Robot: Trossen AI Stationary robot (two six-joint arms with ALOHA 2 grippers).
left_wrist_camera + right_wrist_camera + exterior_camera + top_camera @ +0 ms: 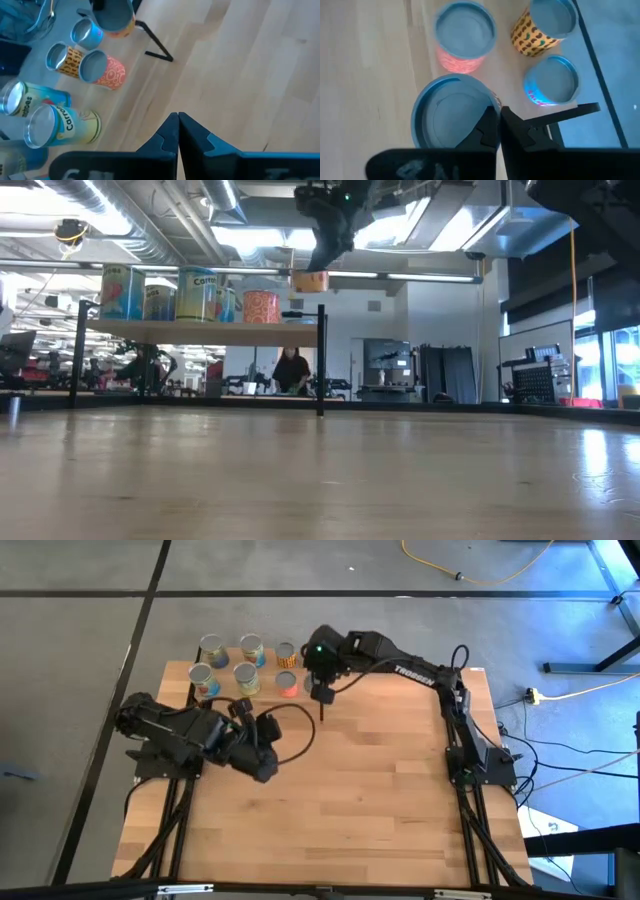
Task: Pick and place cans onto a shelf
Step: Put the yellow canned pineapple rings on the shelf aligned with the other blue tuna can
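Observation:
Several cans stand upright on the shelf at the table's far left, among them a red one, a yellow patterned one and a blue one. In the low view they show in a row on the raised board. My right gripper hangs over the shelf's right end, shut on an orange-labelled can. That can is also seen from above. My left gripper is shut on nothing, above bare table in front of the shelf. My right gripper pinches the can's top rim at one side between its two fingers. The fingers slant down from above. The can hangs upright below them, lifted clear, a little above the shelf board beside the right-hand post.
Black posts hold up the shelf at its ends. Bare wooden tabletop stretches to the near and right sides. A person stands in the room far behind the table.

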